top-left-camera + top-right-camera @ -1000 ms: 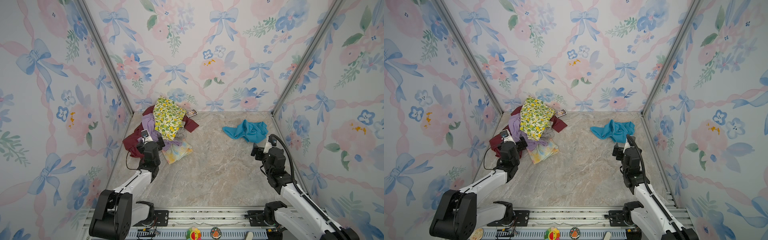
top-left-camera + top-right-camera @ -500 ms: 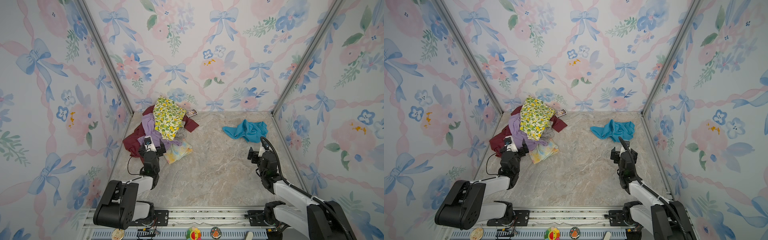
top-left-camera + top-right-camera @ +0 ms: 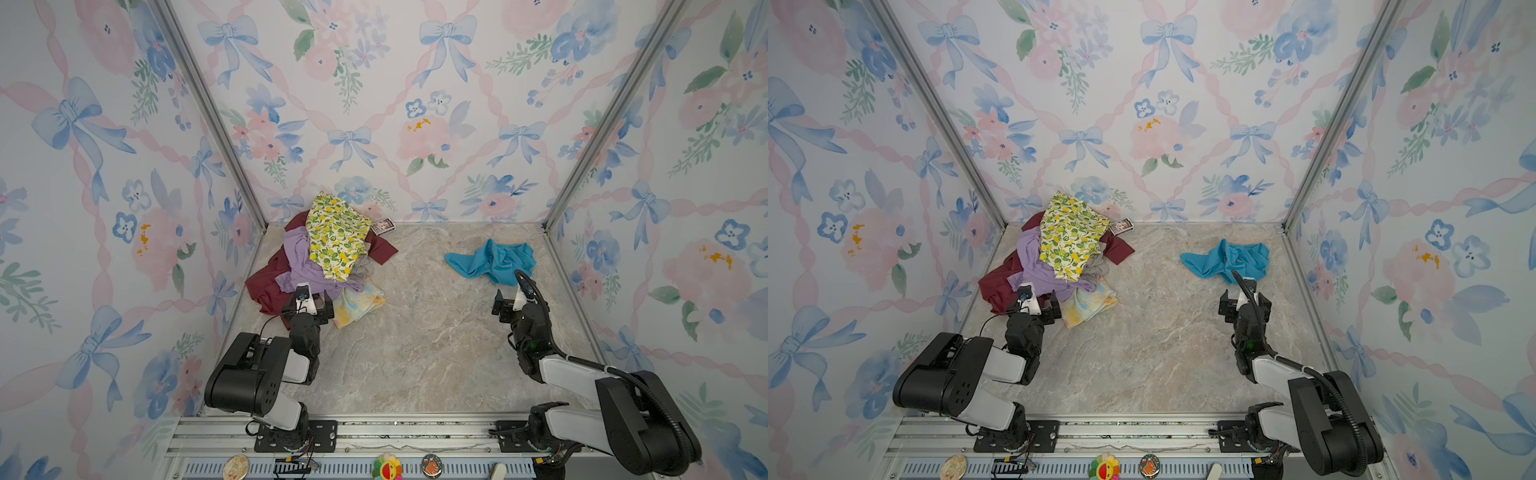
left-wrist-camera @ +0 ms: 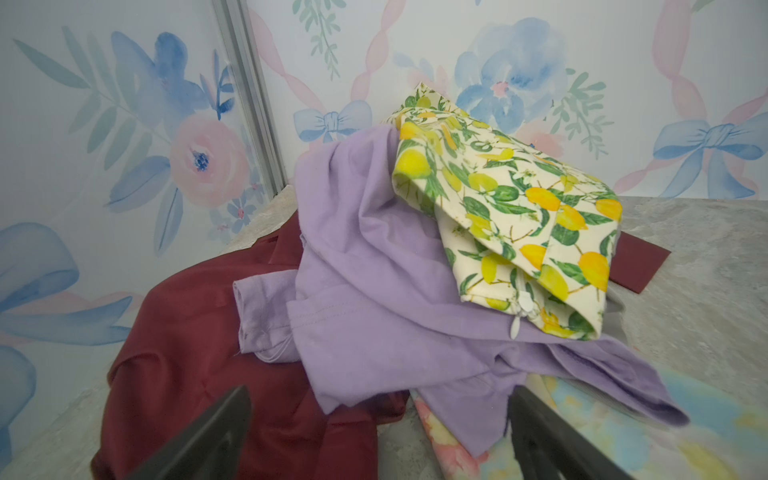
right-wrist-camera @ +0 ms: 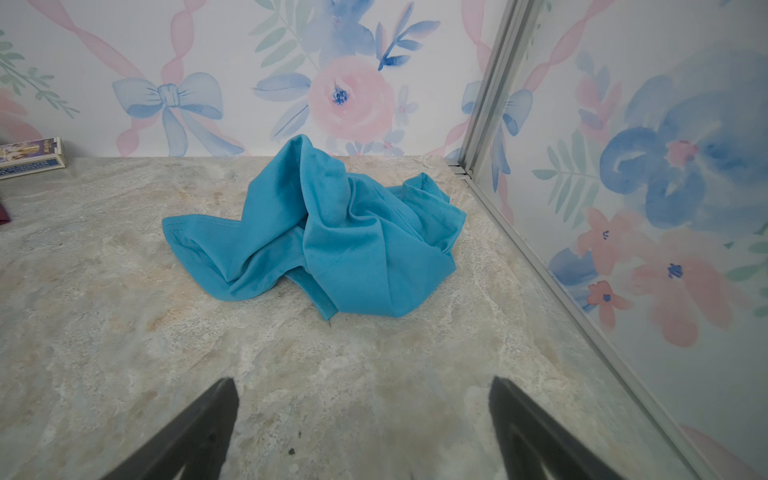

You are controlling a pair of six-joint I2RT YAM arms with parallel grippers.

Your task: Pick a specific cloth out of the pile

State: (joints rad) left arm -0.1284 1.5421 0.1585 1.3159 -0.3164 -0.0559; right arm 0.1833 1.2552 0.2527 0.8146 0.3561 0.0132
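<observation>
the blue cloth [image 5: 345,249] lies apart from the pile [image 3: 299,266]. your left gripper [image 4: 380,390] and right gripper [image 5: 361,380] are wide and empty, so don't bump it.

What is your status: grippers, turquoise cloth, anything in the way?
Left gripper open, empty. Right gripper open, empty. Turquoise cloth alone on table, apart from pile. Nothing between it and right gripper.
</observation>
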